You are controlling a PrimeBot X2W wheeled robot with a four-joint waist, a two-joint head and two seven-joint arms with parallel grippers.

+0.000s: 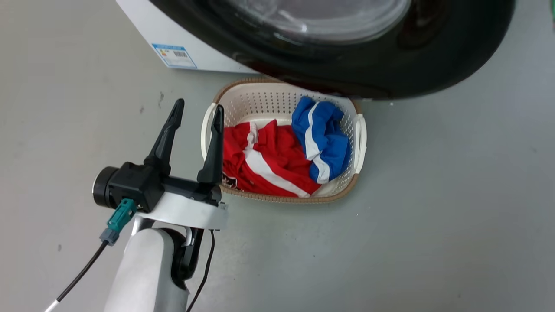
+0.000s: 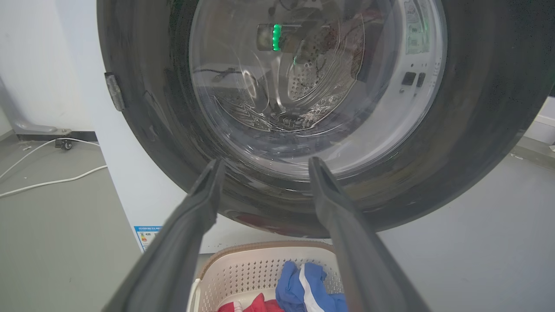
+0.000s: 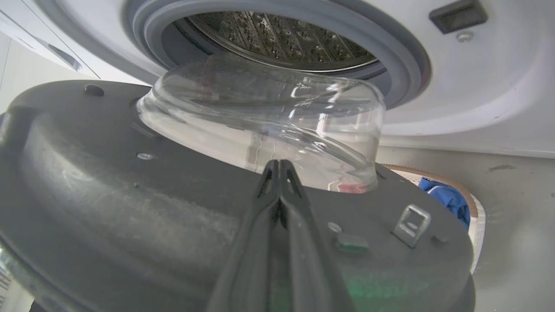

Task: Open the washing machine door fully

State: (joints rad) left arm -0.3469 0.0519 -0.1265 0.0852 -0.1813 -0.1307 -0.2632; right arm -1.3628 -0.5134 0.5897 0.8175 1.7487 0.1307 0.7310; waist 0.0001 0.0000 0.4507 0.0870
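Washing machine door is hanging part-open off the washing machine, overhanging the laundry basket. Right gripper fingers are clenched empty, pointing at the door's inner face beside its glass bowl, so I'm expecting skidding or glass knocks. Left gripper fingers are released, sitting outside the door and risking collision as it's swinging.
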